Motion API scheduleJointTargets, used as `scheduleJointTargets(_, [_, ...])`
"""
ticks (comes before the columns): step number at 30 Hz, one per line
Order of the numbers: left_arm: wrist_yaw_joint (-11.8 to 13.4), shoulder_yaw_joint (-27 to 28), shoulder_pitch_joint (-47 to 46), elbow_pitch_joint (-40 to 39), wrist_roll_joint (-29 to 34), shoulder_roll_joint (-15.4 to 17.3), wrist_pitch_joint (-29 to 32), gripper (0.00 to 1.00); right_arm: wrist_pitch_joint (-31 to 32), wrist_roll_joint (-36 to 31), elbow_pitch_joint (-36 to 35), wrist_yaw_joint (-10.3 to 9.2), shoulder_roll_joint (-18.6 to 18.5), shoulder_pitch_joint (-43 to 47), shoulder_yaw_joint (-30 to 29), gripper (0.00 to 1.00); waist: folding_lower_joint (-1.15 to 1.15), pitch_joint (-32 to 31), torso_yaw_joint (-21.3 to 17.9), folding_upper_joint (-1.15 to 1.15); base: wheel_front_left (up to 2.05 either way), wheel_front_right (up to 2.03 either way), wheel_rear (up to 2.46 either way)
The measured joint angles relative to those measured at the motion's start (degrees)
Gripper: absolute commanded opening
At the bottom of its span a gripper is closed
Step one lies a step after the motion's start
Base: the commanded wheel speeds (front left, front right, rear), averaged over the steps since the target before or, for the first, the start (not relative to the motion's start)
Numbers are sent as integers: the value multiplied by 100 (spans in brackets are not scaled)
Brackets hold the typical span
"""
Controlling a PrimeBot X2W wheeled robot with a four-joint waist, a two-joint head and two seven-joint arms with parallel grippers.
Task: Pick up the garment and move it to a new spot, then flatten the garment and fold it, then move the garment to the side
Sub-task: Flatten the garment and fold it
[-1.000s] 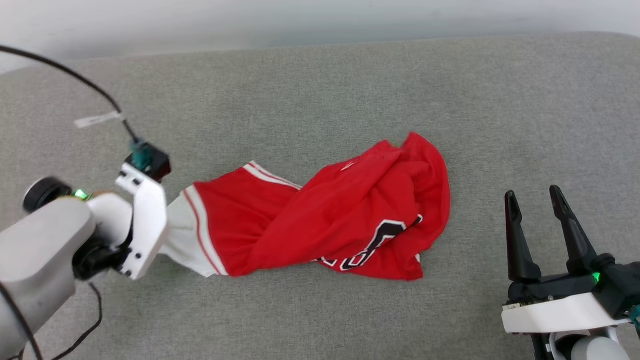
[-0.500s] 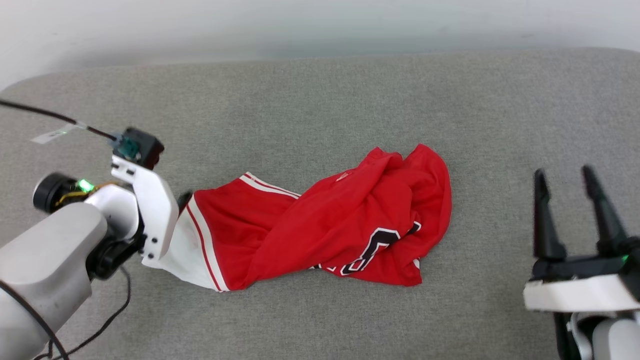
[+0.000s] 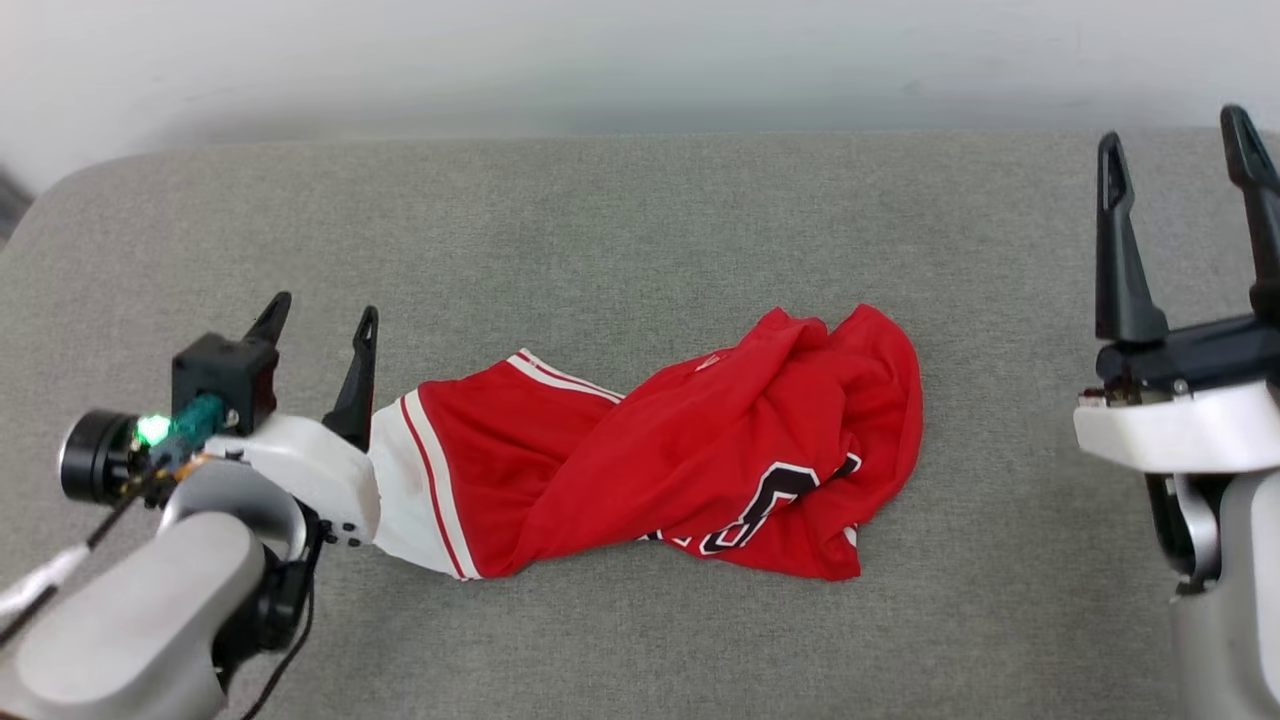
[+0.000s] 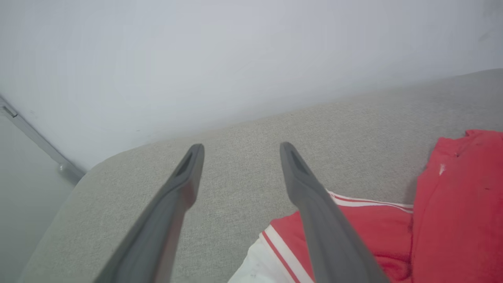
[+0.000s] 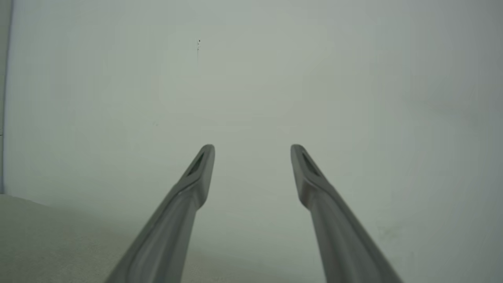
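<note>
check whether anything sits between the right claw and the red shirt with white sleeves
Nothing visible does. The open right claw hangs off to the right of the crumpled red T-shirt with white sleeves, and between them lies just the grey fabric surface.

A grey fabric surface (image 3: 640, 220) with a rounded left corner carried the garment (image 3: 680, 450), 1 crumpled, twisted heap near its middle.

Head overhead; wrists face wall (image 5: 251, 78); left shares garment (image 3: 680, 450).
</note>
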Motion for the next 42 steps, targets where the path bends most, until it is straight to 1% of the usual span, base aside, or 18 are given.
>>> scheduleJointTargets(2, [363,269,297,-263,120,-71,-74,100,1,20,123,0,-187,-203,154,100,0,26,27,0,0,0,0])
scheduleJointTargets(3, [492,387,424,-356,226,-103,-79,100,1,29,218,0,-304,-318,252,100,0,41,44,0,0,0,0])
scheduleJointTargets(5, [803,840,723,-628,575,-254,-80,100,1,67,428,-1,-534,-559,465,100,0,72,82,0,0,0,0])
scheduleJointTargets(6, [920,1060,870,-790,755,-336,-81,100,1,99,527,0,-644,-679,587,100,0,86,100,0,0,0,0])
scheduleJointTargets(8, [1088,1513,1241,-1087,1174,-531,-81,100,1,243,676,0,-843,-940,813,100,0,121,134,0,0,0,0])
scheduleJointTargets(12, [1206,2296,2007,-1475,1840,-906,-97,100,8,549,1134,-1,-1351,-1521,1407,100,0,198,179,0,0,0,0])
scheduleJointTargets(13, [1203,2438,2168,-1563,1991,-1004,-96,100,130,717,1289,-1,-1484,-1673,1601,100,0,216,191,0,0,0,0])
scheduleJointTargets(14, [1182,2598,2326,-1641,2127,-1122,-96,100,298,850,1416,0,-1622,-1813,1849,100,0,234,204,0,0,0,0])
scheduleJointTargets(16, [1135,2824,2631,-1734,2396,-1326,-97,100,832,1229,1635,0,-1918,-2134,2419,100,0,279,222,0,0,0,0])
scheduleJointTargets(19, [999,3123,2952,-1902,2789,-1667,-97,100,1693,1972,1806,0,-2381,-2629,3251,100,0,361,258,0,0,0,0])
scheduleJointTargets(22, [801,3307,3221,-1901,3055,-2022,-96,100,2647,2777,1890,0,-2885,-3084,4177,100,0,466,310,0,0,0,0])
scheduleJointTargets(25, [550,3450,3308,-1850,3289,-2321,-97,100,3678,3695,1808,0,-3325,-3414,5159,100,0,575,394,0,0,0,0])
scheduleJointTargets(28, [326,3618,3310,-1829,3530,-2605,-97,100,4502,4465,1701,0,-3604,-3782,5865,100,0,716,469,0,0,0,0])
scheduleJointTargets(30, [155,3686,3298,-1800,3671,-2782,-97,100,4877,4757,1671,0,-3716,-4018,6243,100,0,813,527,0,0,0,0])
scheduleJointTargets(32, [16,3791,3251,-1836,3842,-2954,-97,100,5145,4999,1690,0,-3749,-4218,6586,100,0,922,589,0,0,0,0])
scheduleJointTargets(36, [-264,3936,3137,-1845,4098,-3255,-97,100,5299,5270,1919,0,-3677,-4482,7082,100,0,1155,714,0,0,0,0])
scheduleJointTargets(39, [-432,4021,3061,-1825,4251,-3435,-97,100,5410,5368,2159,0,-3553,-4469,7372,100,0,1325,804,0,0,0,0])
scheduleJointTargets(42, [-583,4121,3036,-1774,4384,-3601,-97,100,5509,5368,2284,0,-3515,-4396,7431,100,0,1460,888,0,0,0,0])
